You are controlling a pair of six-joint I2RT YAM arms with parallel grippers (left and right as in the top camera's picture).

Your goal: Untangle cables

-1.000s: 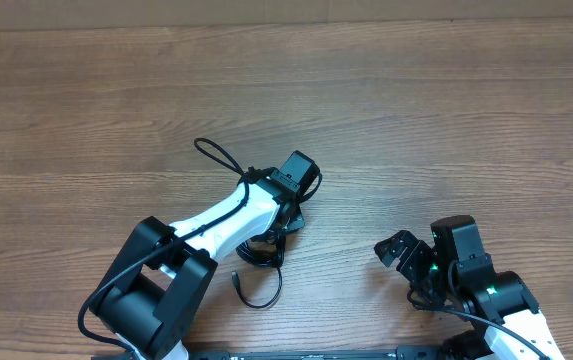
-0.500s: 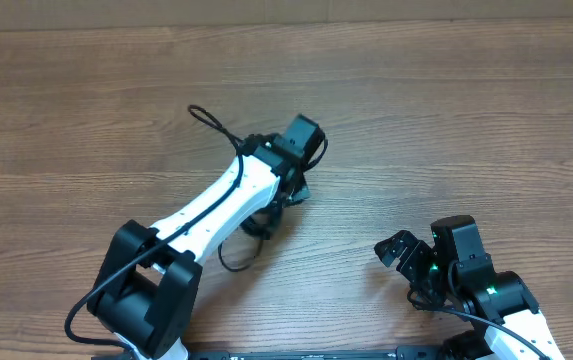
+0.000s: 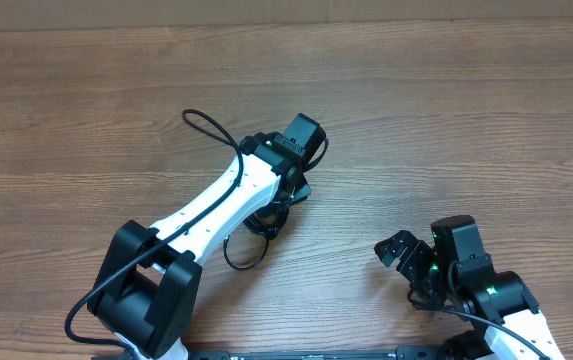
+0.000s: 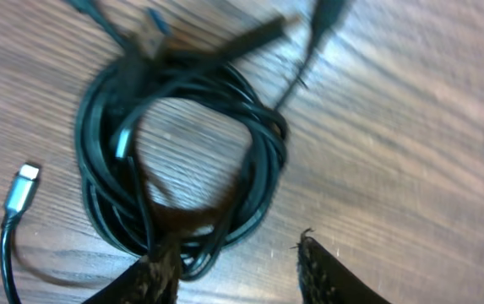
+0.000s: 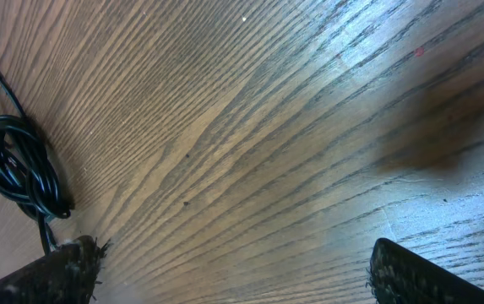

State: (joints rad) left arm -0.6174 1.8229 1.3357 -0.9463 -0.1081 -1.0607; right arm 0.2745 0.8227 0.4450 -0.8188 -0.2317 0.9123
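Well, the cables (image 4: pixel 267 169) lie bundled in one black coil on the wooden table (image 3: pixel 466 120), roughly mid-table and right under the wrist of the left arm (image 3: pixel 216 205), with some slack curling out toward that arm's base. A silver-tipped plug (image 4: pixel 24 187) lies just beside the coil. The left gripper (image 4: pixel 233 270) hovers over the coil's near edge with its jaws parted. Both fingers seem to be above the strands, though the view is blurred and I can't be sure. The right gripper (image 5: pixel 235 253) sits well apart near the table's front edge, jaws spread wide, with only bare wood between them.
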